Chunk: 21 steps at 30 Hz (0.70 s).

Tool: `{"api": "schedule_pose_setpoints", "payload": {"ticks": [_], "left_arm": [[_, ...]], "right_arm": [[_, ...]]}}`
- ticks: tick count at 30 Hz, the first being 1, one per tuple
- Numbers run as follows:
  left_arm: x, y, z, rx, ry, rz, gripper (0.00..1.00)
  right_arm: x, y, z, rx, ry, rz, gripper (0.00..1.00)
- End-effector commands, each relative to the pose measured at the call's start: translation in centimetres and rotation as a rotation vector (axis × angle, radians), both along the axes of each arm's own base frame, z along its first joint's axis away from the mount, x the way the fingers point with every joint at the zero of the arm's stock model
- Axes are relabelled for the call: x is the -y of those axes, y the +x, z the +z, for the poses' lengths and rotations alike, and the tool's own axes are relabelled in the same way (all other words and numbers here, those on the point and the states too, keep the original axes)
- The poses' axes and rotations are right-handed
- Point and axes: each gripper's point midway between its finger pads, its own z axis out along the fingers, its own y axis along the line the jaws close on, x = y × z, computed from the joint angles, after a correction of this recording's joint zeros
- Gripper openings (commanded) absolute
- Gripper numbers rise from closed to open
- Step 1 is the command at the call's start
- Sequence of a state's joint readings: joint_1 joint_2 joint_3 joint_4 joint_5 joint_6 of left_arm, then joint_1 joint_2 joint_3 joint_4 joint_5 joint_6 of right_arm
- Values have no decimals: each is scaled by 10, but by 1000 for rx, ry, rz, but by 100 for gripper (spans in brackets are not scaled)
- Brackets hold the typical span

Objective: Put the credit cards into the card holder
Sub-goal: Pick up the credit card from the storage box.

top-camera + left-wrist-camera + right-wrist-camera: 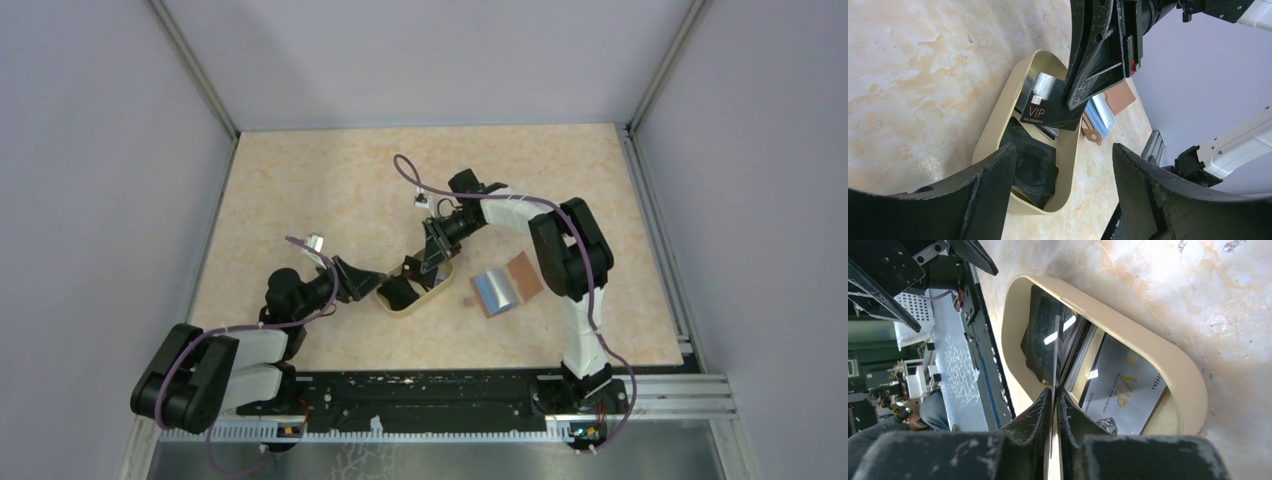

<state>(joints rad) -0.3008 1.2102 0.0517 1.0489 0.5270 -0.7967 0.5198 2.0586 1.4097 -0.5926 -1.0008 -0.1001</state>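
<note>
Right gripper (1054, 393) is pinched tight on a black VIP card (1050, 109), grabbing it by one edge. From the right wrist camera you only see that card as a thin line sticking out between the fingers. It hangs tilted over the inside of the cream oval dish (998, 116), which the gripper is poking down into from above.

More credit cards are in the dish: a black one (1033, 167) at the end near the left arm and a grey VIP card (1123, 390) lying flat on the bottom. Can't tell exactly how many are stacked in there.

Left gripper (1063, 150) has its fingers spread wide with nothing between them. It's sitting low, right at the left end of the dish and pointing across it. Whether it actually touches the rim I can't say.

The card holder (507, 283) lies opened up on the beige marble-look tabletop (300, 200), to the right of the dish and apart from it. Its light blue inside faces up, with the reddish-brown flap beside it. Neither gripper is touching it.
</note>
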Motion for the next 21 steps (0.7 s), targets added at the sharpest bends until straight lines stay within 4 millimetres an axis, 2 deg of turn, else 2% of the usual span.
{"api": "schedule_pose_setpoints", "payload": {"ticks": [1, 6, 10, 13, 16, 18, 21], "left_arm": [[2, 1, 8, 32, -14, -16, 76], [3, -1, 10, 39, -21, -28, 76], [7, -9, 25, 76, -77, -60, 77], [9, -19, 49, 126, -156, -94, 77], [14, -34, 87, 238, -247, -128, 78], [18, -49, 98, 287, -280, -140, 78], [30, -66, 129, 429, -317, -138, 79]], "right_arm": [[-1, 13, 14, 32, 45, -14, 2], [5, 20, 26, 62, 64, -34, 0], [9, 21, 51, 64, 145, -46, 0], [14, 13, 84, 34, 287, -35, 0], [17, 3, 117, 17, 397, -26, 0], [19, -1, 139, 42, 450, -26, 0], [28, -3, 178, 135, 521, -49, 0]]}}
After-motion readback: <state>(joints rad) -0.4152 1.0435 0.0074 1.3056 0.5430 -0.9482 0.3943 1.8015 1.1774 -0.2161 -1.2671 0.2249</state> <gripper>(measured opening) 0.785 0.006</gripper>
